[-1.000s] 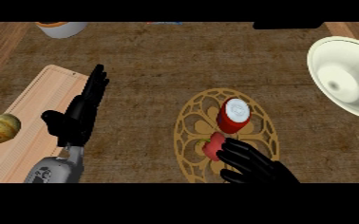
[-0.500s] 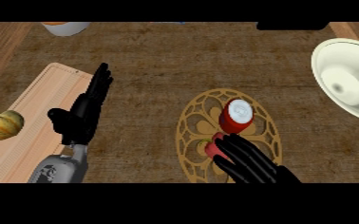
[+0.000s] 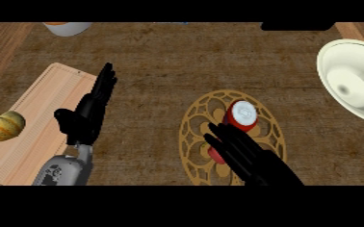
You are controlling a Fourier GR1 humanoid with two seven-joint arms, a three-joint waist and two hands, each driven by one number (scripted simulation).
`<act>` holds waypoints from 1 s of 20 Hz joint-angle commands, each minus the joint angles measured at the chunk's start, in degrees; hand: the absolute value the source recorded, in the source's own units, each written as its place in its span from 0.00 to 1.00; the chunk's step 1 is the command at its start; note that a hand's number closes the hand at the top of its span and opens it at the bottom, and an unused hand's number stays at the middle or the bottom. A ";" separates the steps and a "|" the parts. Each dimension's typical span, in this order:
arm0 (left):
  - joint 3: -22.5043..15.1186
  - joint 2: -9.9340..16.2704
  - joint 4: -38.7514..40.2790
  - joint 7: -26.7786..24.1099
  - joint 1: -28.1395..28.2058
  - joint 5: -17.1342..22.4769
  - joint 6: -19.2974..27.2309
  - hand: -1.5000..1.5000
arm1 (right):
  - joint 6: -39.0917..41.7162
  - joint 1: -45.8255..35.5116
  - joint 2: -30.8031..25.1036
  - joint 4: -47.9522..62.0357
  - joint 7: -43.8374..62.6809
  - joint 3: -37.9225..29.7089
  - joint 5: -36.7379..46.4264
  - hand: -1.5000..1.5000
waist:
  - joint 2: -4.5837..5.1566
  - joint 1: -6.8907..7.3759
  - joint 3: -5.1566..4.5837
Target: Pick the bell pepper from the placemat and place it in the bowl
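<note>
Red can (image 3: 238, 118), pale flat end up

Light was dim and even; the bowl (image 3: 344, 81) at right gleamed palest, and shadows stayed faint and soft.

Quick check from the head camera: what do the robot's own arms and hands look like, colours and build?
Both hands are black all over, with slim fingers and a thumb. The left hand joins a short grey forearm with darker markings near the wrist. Of the right arm only the black right hand shows; its forearm is out of view. No cables or sleeves are visible.
</note>
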 commanded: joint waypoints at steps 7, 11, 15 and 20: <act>2.97 -1.84 -0.18 1.47 -1.40 -1.67 -2.68 0.50 | 3.94 4.51 -0.52 3.60 -10.68 -7.19 -4.31 0.00 | 0.00 -0.24 0.05; 2.05 -2.60 -2.32 0.86 1.93 -3.35 -2.59 0.50 | 4.77 7.43 1.21 -0.21 -10.96 -5.73 -5.22 0.00 | -0.06 -0.18 0.04; 5.95 -2.21 2.07 -0.71 -0.08 -0.84 -5.86 0.50 | 6.38 7.88 0.94 3.08 -16.08 -8.87 -7.83 0.00 | 0.00 -0.28 0.04; 4.85 -4.06 -0.72 2.17 -0.67 -3.73 -3.98 0.50 | 7.92 5.41 4.23 8.71 -16.87 -11.44 -10.05 0.00 | 0.00 -0.15 0.04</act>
